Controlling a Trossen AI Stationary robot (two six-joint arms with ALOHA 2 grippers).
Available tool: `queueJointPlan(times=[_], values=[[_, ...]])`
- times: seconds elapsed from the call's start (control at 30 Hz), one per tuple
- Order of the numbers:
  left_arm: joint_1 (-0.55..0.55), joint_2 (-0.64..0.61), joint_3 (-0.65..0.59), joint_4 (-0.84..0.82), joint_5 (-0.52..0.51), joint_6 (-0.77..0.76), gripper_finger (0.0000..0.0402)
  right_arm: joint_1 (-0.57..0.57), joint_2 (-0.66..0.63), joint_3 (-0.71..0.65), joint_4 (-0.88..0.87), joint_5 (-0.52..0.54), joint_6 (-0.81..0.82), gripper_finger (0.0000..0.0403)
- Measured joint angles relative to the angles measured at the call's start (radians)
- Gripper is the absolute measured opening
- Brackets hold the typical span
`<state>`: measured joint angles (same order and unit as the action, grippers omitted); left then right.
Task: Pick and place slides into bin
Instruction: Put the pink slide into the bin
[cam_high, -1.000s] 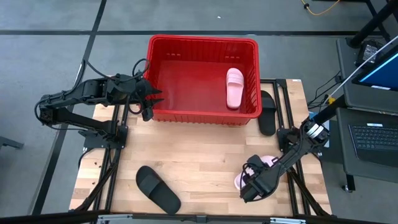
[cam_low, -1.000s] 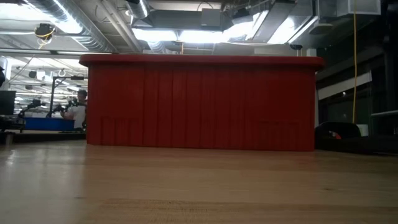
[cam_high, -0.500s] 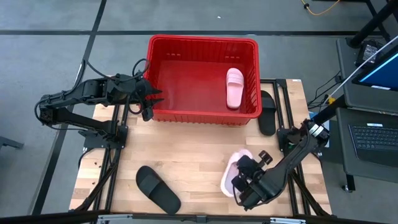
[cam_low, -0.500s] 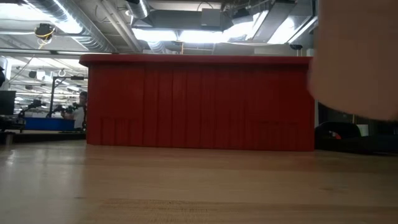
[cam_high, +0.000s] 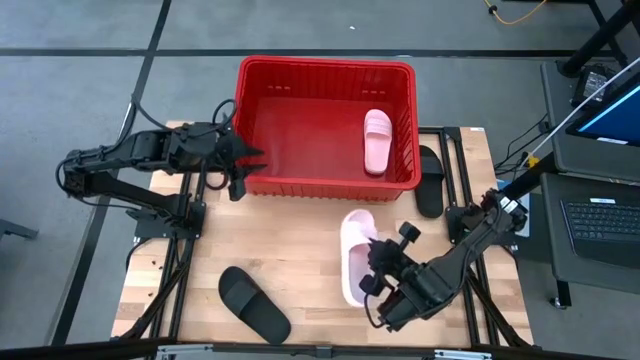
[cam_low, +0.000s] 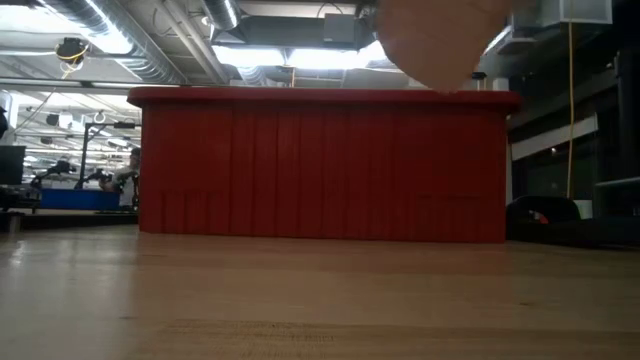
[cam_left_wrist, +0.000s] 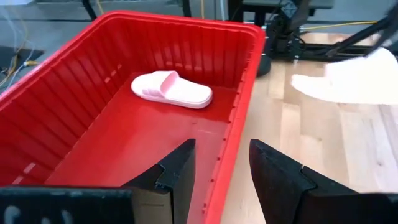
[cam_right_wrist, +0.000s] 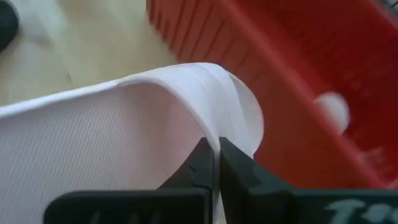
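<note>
From above, the right gripper (cam_high: 375, 283) pinched a pink slide (cam_high: 356, 256) up off the surface, with the red bin (cam_high: 325, 69) ahead holding another pink slide (cam_high: 377, 140). It should lift higher to clear the rim. Left wrist view: the left gripper (cam_left_wrist: 221, 163) waited open by the bin wall. No writing showed.

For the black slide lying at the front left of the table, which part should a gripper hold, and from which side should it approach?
Probably the wide strap of the black slide, approached from above. The slide lies flat and sole-down on the table, apart from other things, so the strap is its raised part and one finger could slip under it through the open toe.
</note>
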<state>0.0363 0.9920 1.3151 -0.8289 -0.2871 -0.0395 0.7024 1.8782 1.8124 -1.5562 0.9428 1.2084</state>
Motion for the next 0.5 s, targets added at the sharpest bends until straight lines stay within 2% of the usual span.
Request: queueJointPlan(times=[0.13, 0.3, 0.5], values=[[-0.027, 0.000, 0.000, 0.000, 0.018, 0.000, 0.0143, -0.039, 0.000, 0.026, 0.002, 0.099, -0.111, 0.0012], [-0.054, 0.000, 0.000, 0.000, 0.128, 0.021, 0.0143, -0.079, 0.000, 0.073, 0.024, 0.144, -0.235, 0.0012], [-0.078, 0.000, 0.000, 0.033, 0.145, 0.073, 0.0143, -0.119, 0.000, 0.149, 0.044, 0.211, -0.409, 0.0012]])
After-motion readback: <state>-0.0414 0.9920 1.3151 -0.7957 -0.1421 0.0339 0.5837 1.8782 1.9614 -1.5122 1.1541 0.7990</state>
